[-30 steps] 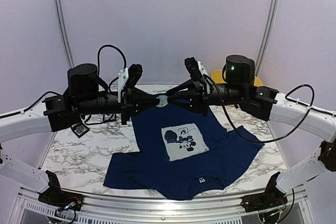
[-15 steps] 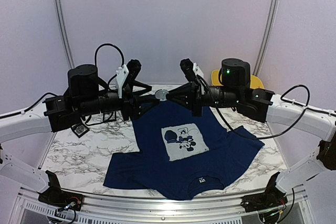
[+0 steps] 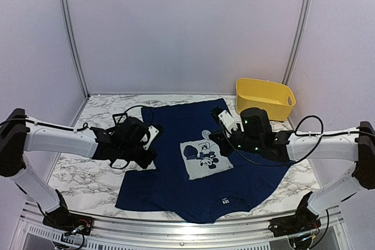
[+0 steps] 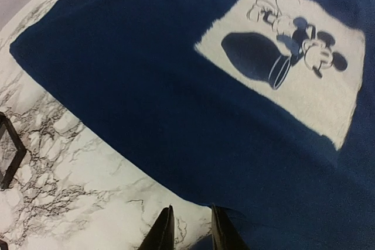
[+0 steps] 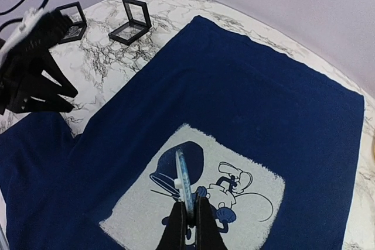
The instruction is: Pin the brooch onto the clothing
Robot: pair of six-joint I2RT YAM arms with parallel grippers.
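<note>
The left gripper [image 4: 191, 218], its black fingers slightly spread, sits at the left edge of the flat navy blue fabric T-shirt [image 3: 176, 174] on the veined white marble tabletop [image 3: 82, 174]. The right gripper [image 5: 188, 212] is pressed together on a thin, round pale brooch [image 5: 181, 174], held edge-on over the shirt's grey square print [image 5: 261, 203]. A yellow plastic basket [image 3: 263, 95] stands far right.

I count 1 T-shirt [image 3: 170, 174], 1 brooch [image 5: 182, 174], 1 yellow basket [image 3: 263, 99] at the far right, 2 small black frames [image 5: 133, 21] on the left, and 2 grippers: left gripper [image 4: 191, 210], right gripper [image 5: 189, 204].
</note>
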